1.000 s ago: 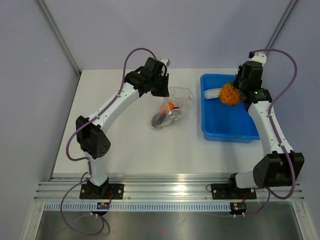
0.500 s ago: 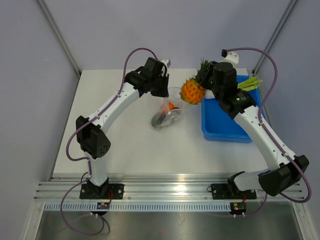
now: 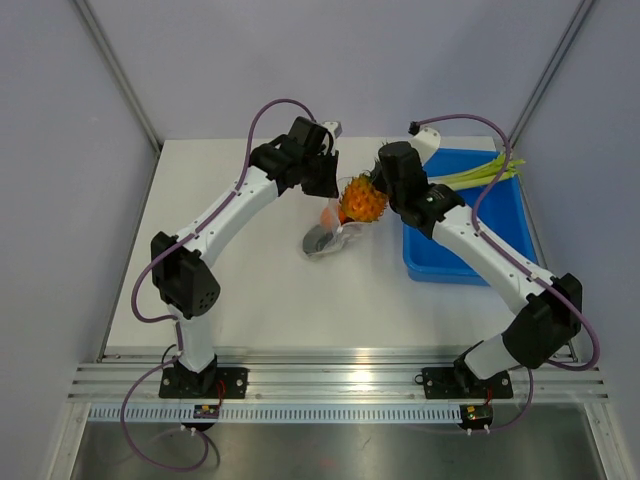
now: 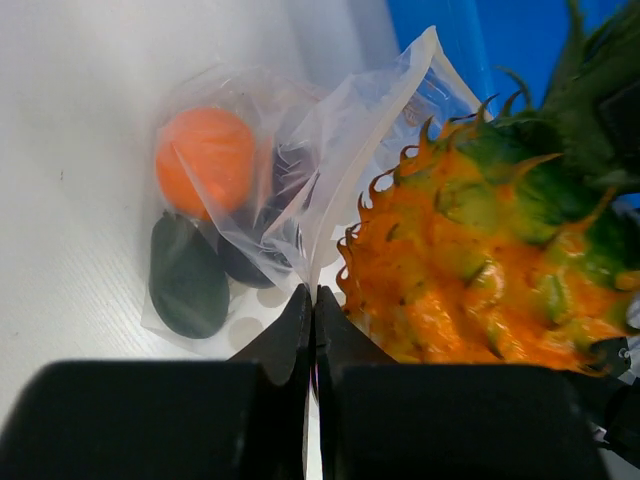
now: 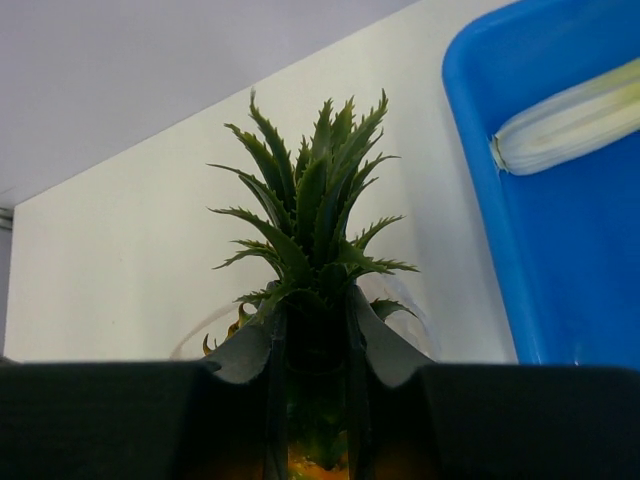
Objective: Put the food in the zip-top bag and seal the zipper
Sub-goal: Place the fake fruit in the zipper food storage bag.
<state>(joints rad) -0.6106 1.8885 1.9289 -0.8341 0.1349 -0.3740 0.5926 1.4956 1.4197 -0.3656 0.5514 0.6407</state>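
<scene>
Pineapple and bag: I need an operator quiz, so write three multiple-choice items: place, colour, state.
1. Where is the pineapple? A at the zip-top bag's mouth; B by the arm bases; C deep inside the bag.
2. The round piece in the bag is: A blue; B white; C orange.
3. The left gripper is: A wide open; B shut on the bag's edge; C out of view.
Answers: A, it hangs at the flap; C, seen through the plastic; B, it pinches the edge.

Pineapple crown (image 5: 310,200) in the right gripper (image 5: 313,300), blue bin (image 5: 470,180) at right, perhaps the bag (image 5: 190,343) below.
</scene>
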